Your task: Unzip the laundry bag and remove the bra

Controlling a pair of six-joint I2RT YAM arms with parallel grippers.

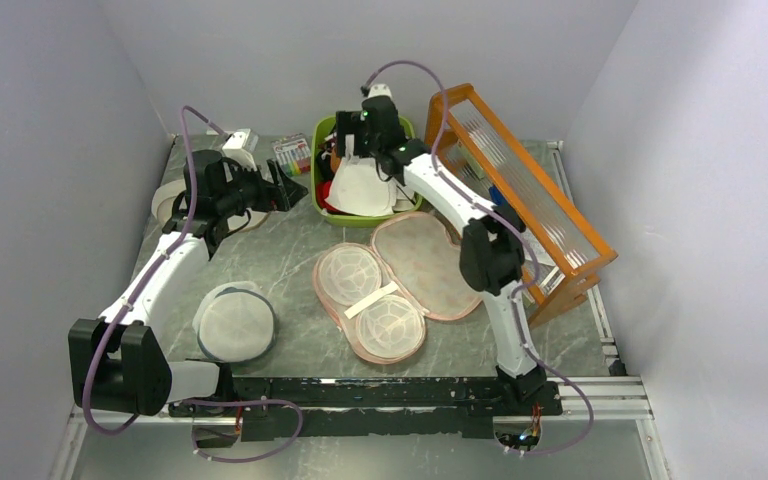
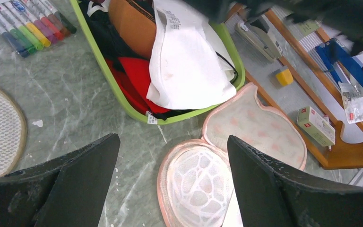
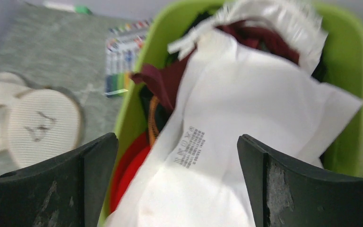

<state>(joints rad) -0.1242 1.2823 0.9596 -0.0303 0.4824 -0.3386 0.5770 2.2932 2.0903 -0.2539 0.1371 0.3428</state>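
Grey marbled bench [image 1: 280,250], pale walls [image 1: 60,100] on three sides. Laundry bag [image 1: 400,280] unzipped, lying open flat at bench centre. Bra [image 1: 363,188] in green bin [image 1: 316,150] at far edge, lying inside near rim. Right gripper [image 3: 176,139] above bra, fingers wide, empty. Left gripper [image 2: 172,139] left of bin, fingers wide, empty. Wooden rack [image 1: 520,190] along right edge.

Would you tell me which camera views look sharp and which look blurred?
Top external: sharp, evenly lit, cream floral padded laundry bag crisp. Left wrist: sharp on the coloured marker pens. Right wrist: soft throughout, plain white bra smeared.
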